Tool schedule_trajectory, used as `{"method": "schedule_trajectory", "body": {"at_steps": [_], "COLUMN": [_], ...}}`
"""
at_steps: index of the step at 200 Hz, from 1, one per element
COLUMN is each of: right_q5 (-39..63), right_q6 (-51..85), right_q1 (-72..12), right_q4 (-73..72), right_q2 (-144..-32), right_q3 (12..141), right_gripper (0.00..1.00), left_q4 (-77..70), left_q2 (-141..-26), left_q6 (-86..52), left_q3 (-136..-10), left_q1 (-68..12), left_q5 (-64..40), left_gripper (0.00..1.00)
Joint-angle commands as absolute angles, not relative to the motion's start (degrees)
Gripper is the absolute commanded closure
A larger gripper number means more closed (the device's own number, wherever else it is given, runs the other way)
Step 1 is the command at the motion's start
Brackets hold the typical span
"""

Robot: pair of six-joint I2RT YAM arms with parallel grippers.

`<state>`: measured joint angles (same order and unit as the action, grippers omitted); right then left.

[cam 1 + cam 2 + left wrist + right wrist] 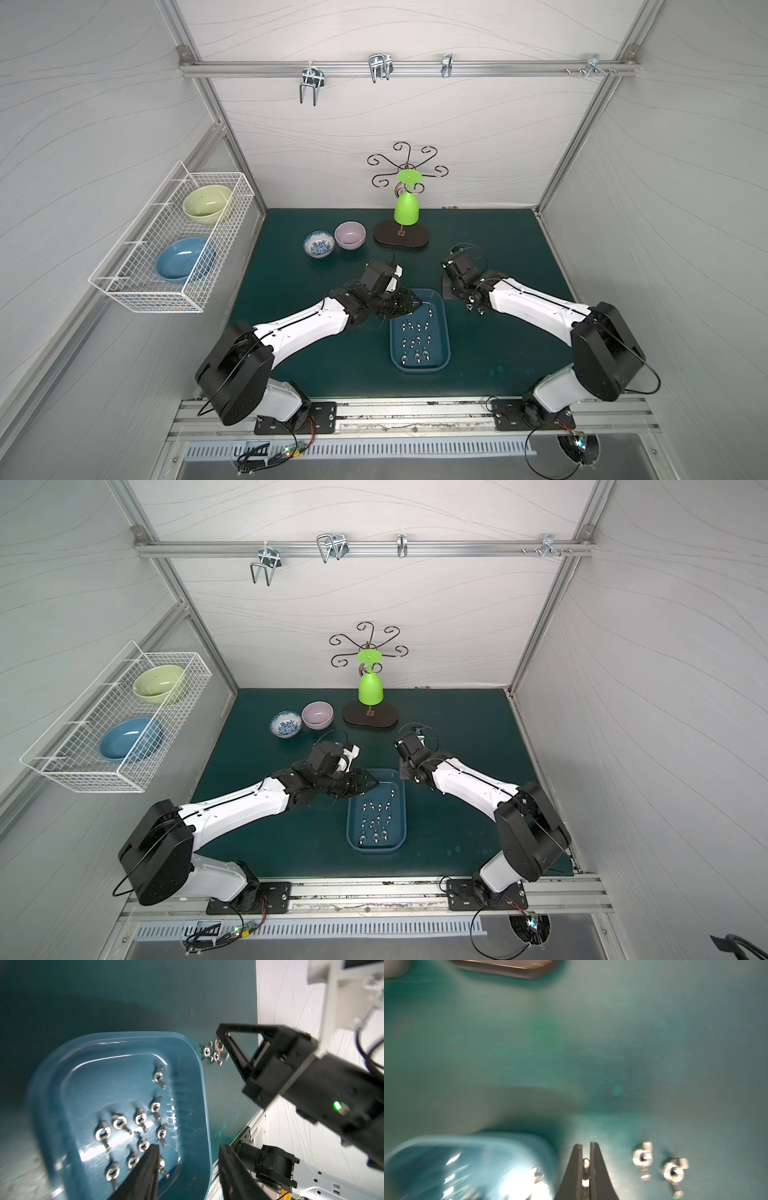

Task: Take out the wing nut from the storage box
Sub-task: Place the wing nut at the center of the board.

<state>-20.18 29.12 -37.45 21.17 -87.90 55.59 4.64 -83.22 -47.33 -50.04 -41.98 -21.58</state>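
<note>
Item: wing nut. We find it pinched between the closed jaws of the right gripper, already outside the storage box. It hangs over the green mat, near two nuts lying there.

Also listed: remaining nuts loose on the box floor; left gripper with jaws parted, empty, above the box.

Step, as we judge it: set-down. Next calls for lowering to the mat and releasing clear of the neighbours.

White-shelled arms, black joints, black cables, tapering black tools
</note>
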Motion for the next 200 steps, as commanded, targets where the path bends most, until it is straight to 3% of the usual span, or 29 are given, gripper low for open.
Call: {"method": "schedule_trajectory", "body": {"at_steps": [1, 144, 200], "right_q5": [-15.5, -14.4, -14.4], "right_q6": [28.7, 30.0, 30.0], "right_q1": [-34.7, -32.1, -32.0], "right_q4": [18.7, 18.7, 18.8], "right_q2": [-90.5, -98.6, -98.3], "right_q3": [54.5, 53.8, 53.3], "right_gripper": [1.00, 1.00, 0.85], "left_q4": [0.3, -4.1, -3.4], "left_q2": [-86.0, -92.7, -92.3], "left_q6": [-47.5, -49.3, -48.9], "left_q3": [-54.0, -55.5, -55.2], "left_q1": [-43.9, -45.4, -45.4], "left_q5": [-22.7, -26.1, -26.2], "left_gripper": [0.50, 0.49, 0.49]}}
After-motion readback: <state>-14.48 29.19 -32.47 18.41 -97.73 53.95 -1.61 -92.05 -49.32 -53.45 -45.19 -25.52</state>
